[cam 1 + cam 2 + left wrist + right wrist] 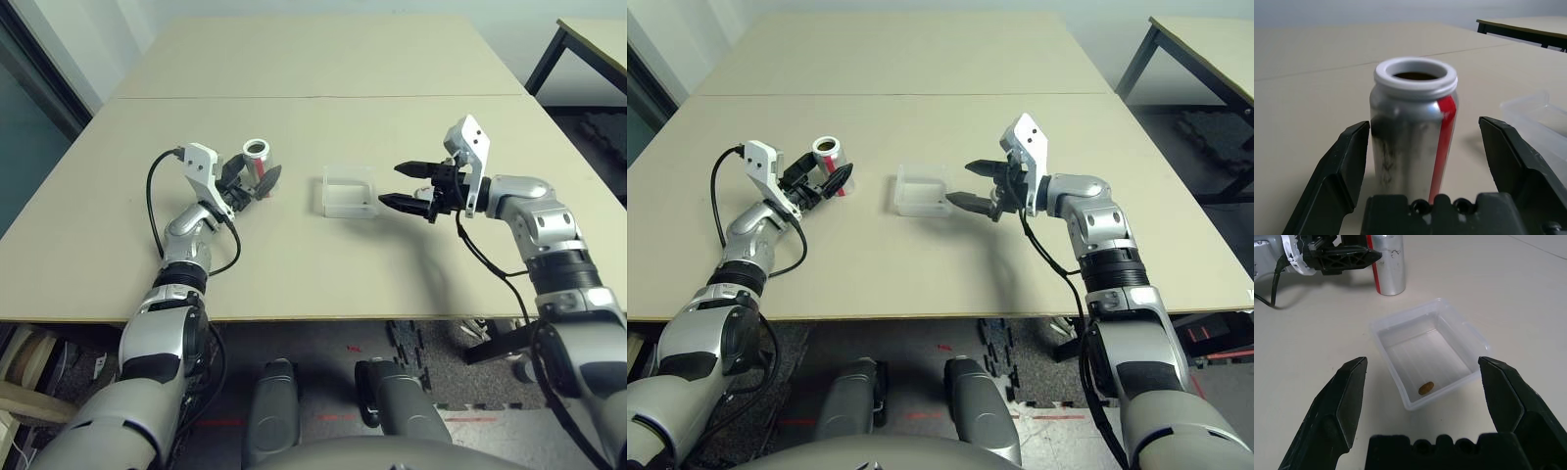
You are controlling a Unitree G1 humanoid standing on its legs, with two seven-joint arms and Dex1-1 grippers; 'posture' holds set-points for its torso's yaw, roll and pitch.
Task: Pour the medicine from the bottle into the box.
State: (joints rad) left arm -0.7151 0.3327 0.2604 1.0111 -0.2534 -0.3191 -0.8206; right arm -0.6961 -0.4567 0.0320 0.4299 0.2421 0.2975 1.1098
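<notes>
The bottle [1413,134], silvery with a red stripe and a white open mouth, stands upright on the table [294,264] at left centre. My left gripper [251,181] is open, its fingers on either side of the bottle [259,163] with gaps on both sides. The clear plastic box [1425,352] sits at the table's middle with one small brown pill [1425,387] inside. My right gripper [407,186] is open just right of the box [350,192], fingertips pointing at it without touching.
A seam between two joined tabletops [323,96] runs across behind the objects. A second table with dark legs [578,44] stands at the far right. The left arm's black cable [157,211] loops over the table beside the forearm.
</notes>
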